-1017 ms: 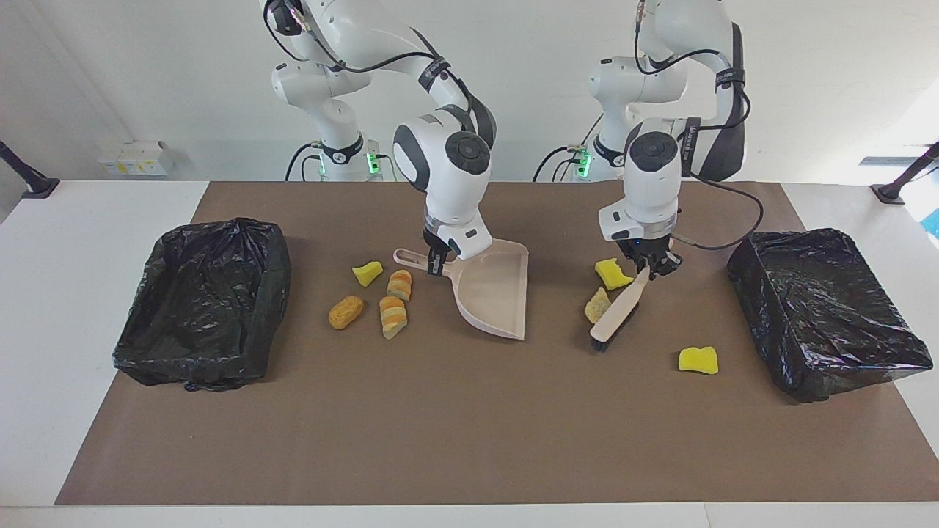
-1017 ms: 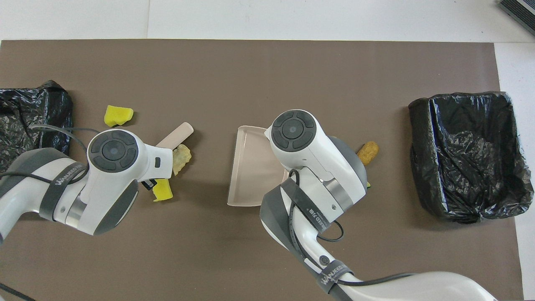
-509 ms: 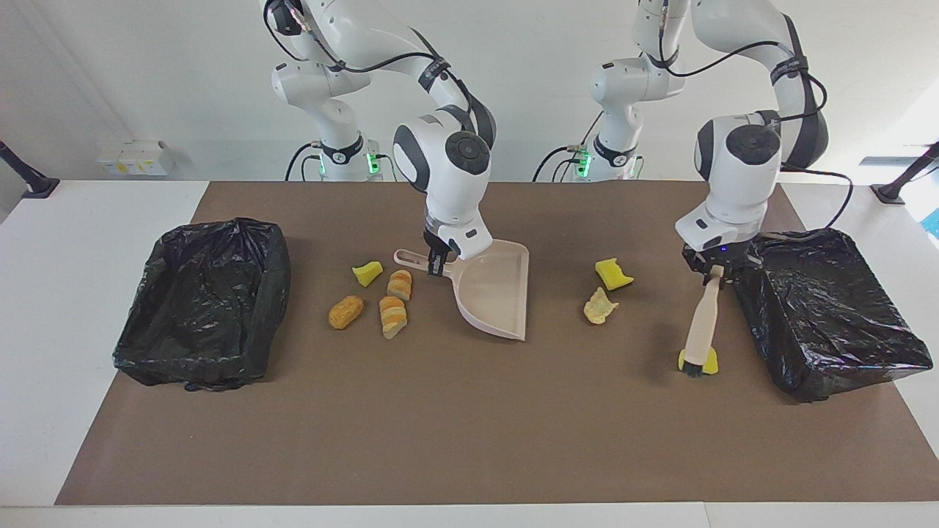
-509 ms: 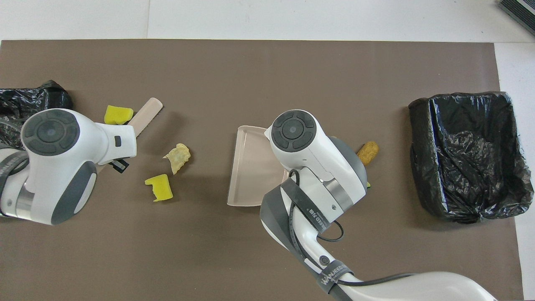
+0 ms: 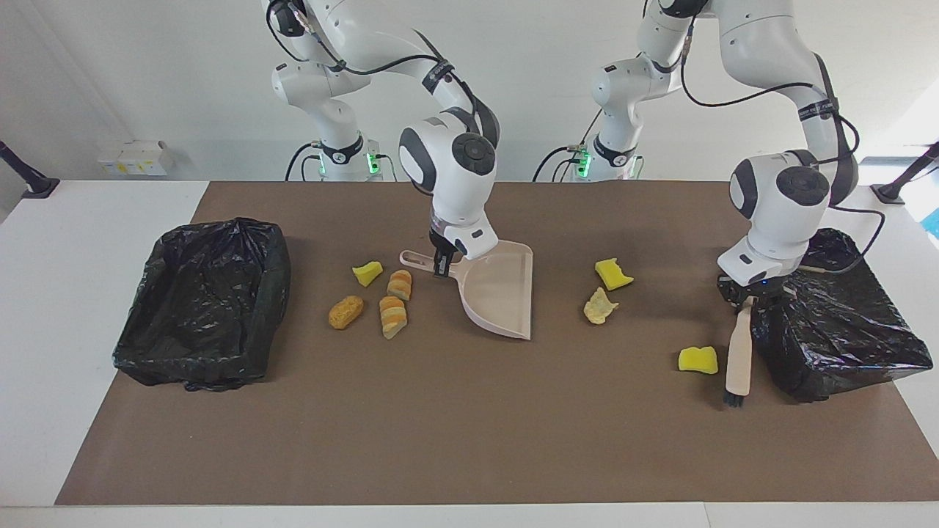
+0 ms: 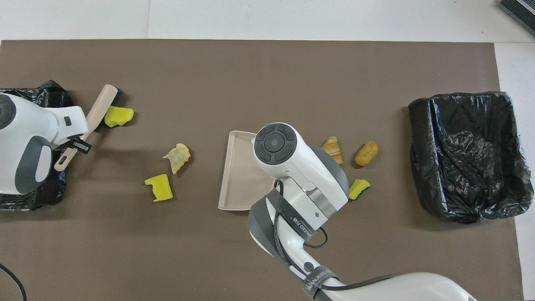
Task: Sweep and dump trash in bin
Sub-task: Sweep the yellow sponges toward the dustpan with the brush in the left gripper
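My left gripper [image 5: 746,301] is shut on the handle of a beige brush [image 5: 738,356], next to the bin [image 5: 807,370] at the left arm's end. The bristles point down at the mat beside a yellow wedge [image 5: 698,359] of trash. Another yellow wedge [image 5: 612,273] and a pale flaky piece [image 5: 600,305] lie between brush and dustpan. My right gripper [image 5: 442,265] is shut on the handle of the beige dustpan [image 5: 502,293], whose mouth faces those pieces. Beside the pan's handle lie a yellow wedge [image 5: 367,273], two bread slices [image 5: 400,284] and an orange-brown lump [image 5: 345,312].
A second black-lined bin [image 5: 183,367] stands at the right arm's end of the brown mat. In the overhead view the right wrist covers the dustpan's [image 6: 234,175] handle and part of the trash beside it.
The left arm swung the brush away from the flaky piece, over the lone yellow wedge, to the bin's side of it. The right gripper shifted the dustpan slightly toward the left arm's end.
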`<state>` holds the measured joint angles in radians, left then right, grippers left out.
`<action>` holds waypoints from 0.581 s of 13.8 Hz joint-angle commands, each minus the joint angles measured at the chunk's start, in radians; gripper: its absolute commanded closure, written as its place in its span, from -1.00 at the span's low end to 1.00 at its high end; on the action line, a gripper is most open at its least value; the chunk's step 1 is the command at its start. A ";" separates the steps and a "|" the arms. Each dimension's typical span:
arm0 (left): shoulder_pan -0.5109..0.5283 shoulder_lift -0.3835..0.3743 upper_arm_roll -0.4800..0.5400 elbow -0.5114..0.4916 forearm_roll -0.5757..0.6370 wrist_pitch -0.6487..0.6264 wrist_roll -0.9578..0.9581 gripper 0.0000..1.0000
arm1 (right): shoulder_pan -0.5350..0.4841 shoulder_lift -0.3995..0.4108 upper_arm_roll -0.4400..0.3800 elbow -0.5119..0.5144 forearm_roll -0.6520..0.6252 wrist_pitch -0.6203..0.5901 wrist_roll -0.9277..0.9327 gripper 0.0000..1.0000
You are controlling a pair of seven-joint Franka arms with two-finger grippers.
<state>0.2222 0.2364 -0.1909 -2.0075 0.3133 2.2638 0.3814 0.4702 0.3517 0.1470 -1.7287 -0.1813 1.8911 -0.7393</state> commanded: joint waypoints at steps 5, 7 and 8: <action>-0.183 -0.161 0.001 -0.232 -0.023 -0.055 -0.108 1.00 | -0.007 -0.007 0.003 -0.026 0.000 0.034 0.026 1.00; -0.260 -0.175 0.001 -0.237 -0.023 -0.082 -0.192 1.00 | -0.007 -0.007 0.003 -0.025 -0.001 0.033 0.026 1.00; -0.277 -0.181 0.001 -0.228 -0.023 -0.117 -0.212 1.00 | -0.007 -0.007 0.003 -0.025 -0.001 0.034 0.026 1.00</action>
<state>0.0041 0.0973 -0.2028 -2.2072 0.3064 2.1985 0.2161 0.4689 0.3546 0.1466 -1.7405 -0.1814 1.9065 -0.7339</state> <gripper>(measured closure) 0.736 0.674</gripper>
